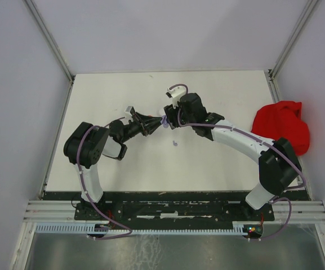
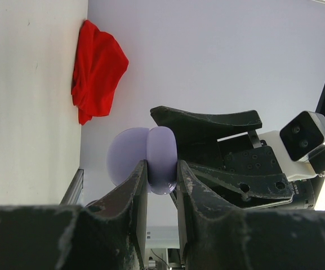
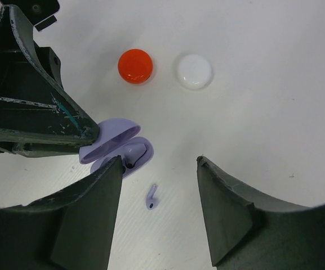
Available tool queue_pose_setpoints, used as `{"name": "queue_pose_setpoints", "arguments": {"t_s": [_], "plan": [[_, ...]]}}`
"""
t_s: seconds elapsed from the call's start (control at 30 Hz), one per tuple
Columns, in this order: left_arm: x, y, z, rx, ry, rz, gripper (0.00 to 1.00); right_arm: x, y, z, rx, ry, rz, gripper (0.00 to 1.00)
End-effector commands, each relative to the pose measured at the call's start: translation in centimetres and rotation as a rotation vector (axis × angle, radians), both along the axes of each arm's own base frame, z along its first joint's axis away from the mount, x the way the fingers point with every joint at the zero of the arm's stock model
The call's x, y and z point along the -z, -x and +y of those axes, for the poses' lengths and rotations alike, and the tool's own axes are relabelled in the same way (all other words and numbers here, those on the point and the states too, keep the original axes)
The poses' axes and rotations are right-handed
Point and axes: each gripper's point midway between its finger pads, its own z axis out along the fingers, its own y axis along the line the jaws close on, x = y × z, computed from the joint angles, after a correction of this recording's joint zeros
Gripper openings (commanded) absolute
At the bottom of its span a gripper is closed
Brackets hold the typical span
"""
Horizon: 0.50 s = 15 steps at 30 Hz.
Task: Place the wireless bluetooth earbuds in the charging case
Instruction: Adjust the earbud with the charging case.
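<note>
Right wrist shows purple earbud [image 3: 151, 197] lying on table below the released right pincer [image 3: 159, 162].

Tip to tip over white flat table [image 1: 207, 169]: left gripper [image 1: 157, 125], right gripper [image 1: 168, 120]. Nearby, tiny purple earbud [image 1: 175, 144]. Far right, crumpled red cloth [image 1: 280, 126].

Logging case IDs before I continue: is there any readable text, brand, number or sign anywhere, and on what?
None can be read in any view. The purple charging case, purple earbud, red disc, white disc and red cloth all show plain surfaces with no lettering.
</note>
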Motion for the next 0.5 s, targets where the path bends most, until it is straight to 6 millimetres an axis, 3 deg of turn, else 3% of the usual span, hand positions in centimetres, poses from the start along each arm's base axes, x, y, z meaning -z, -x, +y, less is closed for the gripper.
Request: {"name": "queue_pose_setpoints", "arguments": {"t_s": [0.0, 0.3, 0.47], "plan": [[-1.1, 0.3, -0.3, 0.015, 0.019, -0.061, 0.03, -2.9, -0.8, 0.9, 0.003, -0.058, -0.055, 0.63], [0.3, -1.3, 0.9, -0.060, 0.025, -0.027, 0.03, -3.8, 0.7, -1.6, 0.062, -0.077, -0.091, 0.64], [0.9, -1.7, 1.6, -0.088, 0.039, -0.013, 0.03, -1.1, 2.5, -2.5, 0.039, -0.018, -0.002, 0.64]]}}
